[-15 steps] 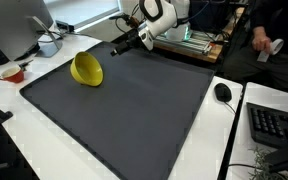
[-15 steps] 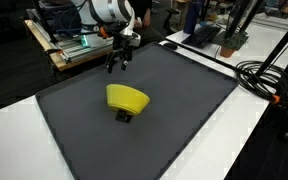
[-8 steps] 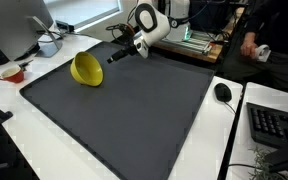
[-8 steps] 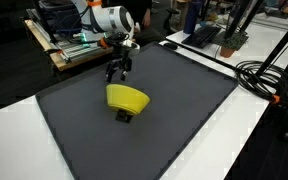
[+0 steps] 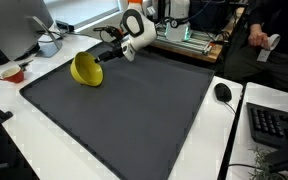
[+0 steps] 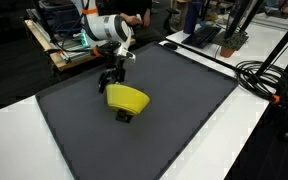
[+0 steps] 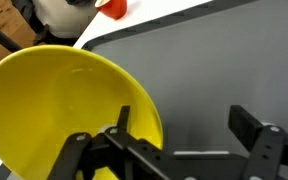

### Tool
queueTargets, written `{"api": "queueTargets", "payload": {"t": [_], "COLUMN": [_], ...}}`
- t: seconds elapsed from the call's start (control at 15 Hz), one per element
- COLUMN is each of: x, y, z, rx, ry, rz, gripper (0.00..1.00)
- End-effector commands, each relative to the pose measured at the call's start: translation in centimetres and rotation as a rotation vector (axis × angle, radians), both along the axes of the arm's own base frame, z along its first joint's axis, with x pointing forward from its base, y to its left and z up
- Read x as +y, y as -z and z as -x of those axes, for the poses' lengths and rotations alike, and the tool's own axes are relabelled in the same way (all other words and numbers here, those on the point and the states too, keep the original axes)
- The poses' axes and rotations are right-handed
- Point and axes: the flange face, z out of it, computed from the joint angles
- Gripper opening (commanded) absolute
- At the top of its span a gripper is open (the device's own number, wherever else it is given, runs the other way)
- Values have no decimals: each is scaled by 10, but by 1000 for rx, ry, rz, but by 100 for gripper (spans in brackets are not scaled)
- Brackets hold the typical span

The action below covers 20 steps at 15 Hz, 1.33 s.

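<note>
A white table [image 5: 2,100] carries a large dark grey rubber mat [image 5: 134,120] that covers most of its top in both exterior views. The white robot arm [image 6: 106,28] leans in from the mat's far edge and slopes down toward the mat's corner. A black keyboard [image 5: 274,125] lies on the table off one side of the mat. The yellow plastic bowl [image 5: 86,69] sits on the mat near the arm's end, tipped on its side so that its hollow faces the wrist camera; in an exterior view it rests on the mat [image 6: 184,90] with a small black block [image 6: 124,116] just under its lower edge. The gripper [image 7: 184,132] is spread wide and has hold of nothing; one finger shows in front of the bowl's [image 7: 54,110] hollow and the other stands well clear over bare mat, so the rim lies between them; whether any finger touches the rim cannot be told. A black computer mouse [image 5: 222,92] rests beside the keyboard; a small red cup [image 5: 14,73] stands on the table beyond the bowl.
</note>
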Motion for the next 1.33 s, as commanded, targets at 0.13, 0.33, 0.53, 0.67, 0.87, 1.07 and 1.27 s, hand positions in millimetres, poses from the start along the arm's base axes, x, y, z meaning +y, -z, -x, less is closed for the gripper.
{"api": "queueTargets", "payload": {"t": [0.13, 0.33, 0.53, 0.67, 0.87, 1.07, 1.27], "x": [1, 0, -2, -6, -13, -20, -20], "y": [3, 9, 12, 13, 13, 16, 16], "z": [-3, -6, -7, -9, -9, -8, -8], "rx": [4, 23, 24, 9, -15, -23, -43], "ry": [-10, -27, -58, -80, -103, -112, -122], "rz": [-17, -28, -34, -23, -10, -21, -33], "gripper": [100, 91, 87, 83, 65, 38, 17]}}
